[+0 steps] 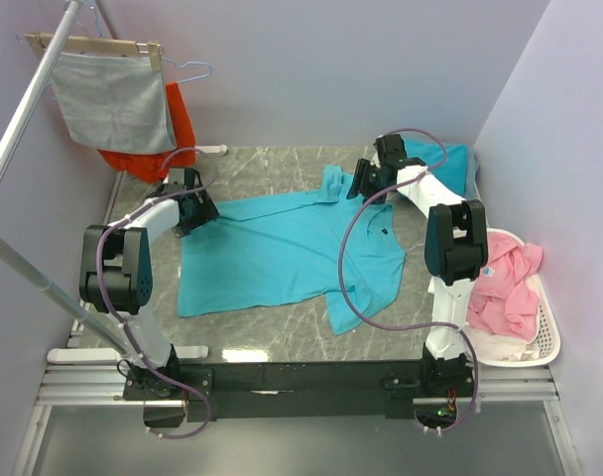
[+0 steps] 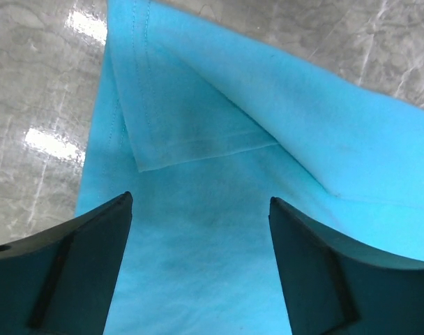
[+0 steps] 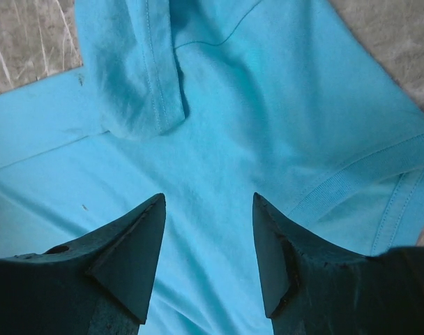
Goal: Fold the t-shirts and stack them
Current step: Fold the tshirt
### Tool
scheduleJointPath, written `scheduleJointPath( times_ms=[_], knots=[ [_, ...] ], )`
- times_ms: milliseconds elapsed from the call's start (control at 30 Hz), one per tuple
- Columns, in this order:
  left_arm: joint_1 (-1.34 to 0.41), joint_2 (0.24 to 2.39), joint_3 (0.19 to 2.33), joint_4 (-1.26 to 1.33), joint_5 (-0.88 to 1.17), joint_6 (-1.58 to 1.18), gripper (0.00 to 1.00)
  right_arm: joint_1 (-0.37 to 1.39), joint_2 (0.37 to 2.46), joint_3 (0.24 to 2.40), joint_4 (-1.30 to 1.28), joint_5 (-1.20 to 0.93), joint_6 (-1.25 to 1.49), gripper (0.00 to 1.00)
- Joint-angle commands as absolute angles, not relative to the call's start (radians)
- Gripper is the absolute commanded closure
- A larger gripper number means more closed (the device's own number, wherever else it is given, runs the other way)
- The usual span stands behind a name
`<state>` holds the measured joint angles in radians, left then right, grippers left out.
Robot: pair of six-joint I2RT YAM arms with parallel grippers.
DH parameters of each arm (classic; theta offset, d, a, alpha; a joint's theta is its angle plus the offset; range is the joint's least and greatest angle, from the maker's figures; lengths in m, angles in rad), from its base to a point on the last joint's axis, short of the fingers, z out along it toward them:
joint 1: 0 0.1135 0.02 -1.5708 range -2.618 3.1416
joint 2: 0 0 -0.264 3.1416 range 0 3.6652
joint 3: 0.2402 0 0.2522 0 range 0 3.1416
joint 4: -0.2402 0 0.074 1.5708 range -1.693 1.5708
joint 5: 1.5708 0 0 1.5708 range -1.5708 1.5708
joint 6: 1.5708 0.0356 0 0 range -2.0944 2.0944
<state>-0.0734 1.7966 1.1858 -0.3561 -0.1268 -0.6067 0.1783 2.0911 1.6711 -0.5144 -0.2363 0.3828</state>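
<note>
A turquoise t-shirt [image 1: 282, 248] lies spread on the grey marble table, with its far edge partly folded over. My left gripper [image 1: 195, 210] is open over the shirt's far left corner; in the left wrist view [image 2: 200, 199] a folded hem [image 2: 191, 132] lies just ahead of the jaws. My right gripper [image 1: 364, 181] is open over the shirt's far right part near the sleeve; the right wrist view [image 3: 208, 197] shows the sleeve [image 3: 139, 77] and ribbed collar edge [image 3: 351, 181]. A second turquoise shirt [image 1: 450, 164] lies bunched at the far right.
A white basket [image 1: 540, 337] with pink clothes [image 1: 505, 283] stands at the right. A grey cloth [image 1: 113, 99] and an orange-red garment [image 1: 173, 129] hang on a rack at the far left. A slanted metal pole [image 1: 24, 129] crosses the left side.
</note>
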Motion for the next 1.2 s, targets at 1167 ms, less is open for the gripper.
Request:
scheduleJointPath(
  times_ms=[1167],
  knots=[
    [-0.028,1.865,1.180,-0.270,-0.225,-0.643,0.48,0.175,2.088,1.649,-0.480,-0.270,0.347,0.42]
  ],
)
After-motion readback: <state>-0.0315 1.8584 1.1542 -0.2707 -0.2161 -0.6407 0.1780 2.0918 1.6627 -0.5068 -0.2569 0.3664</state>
